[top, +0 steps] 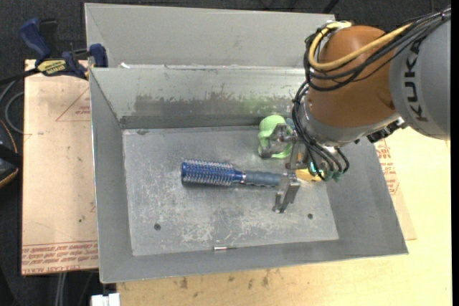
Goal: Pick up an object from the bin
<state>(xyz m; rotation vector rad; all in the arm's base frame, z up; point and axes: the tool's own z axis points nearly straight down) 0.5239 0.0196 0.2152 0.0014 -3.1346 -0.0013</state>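
Note:
A blue hairbrush (222, 174) lies flat in the middle of the bin, bristle head to the left and handle pointing right. My gripper (282, 201) reaches down to the bin floor right at the end of that handle, touching or almost touching it. A pale green rounded plastic thing (272, 131) sits just behind the gripper near the back wall, partly hidden by the arm. A small yellow thing (313, 171) peeks out from under the wrist to the right.
The orange-covered wrist with its cables hangs over the bin's right half and hides what lies below it. Bare floor stretches left and in front of the hairbrush.

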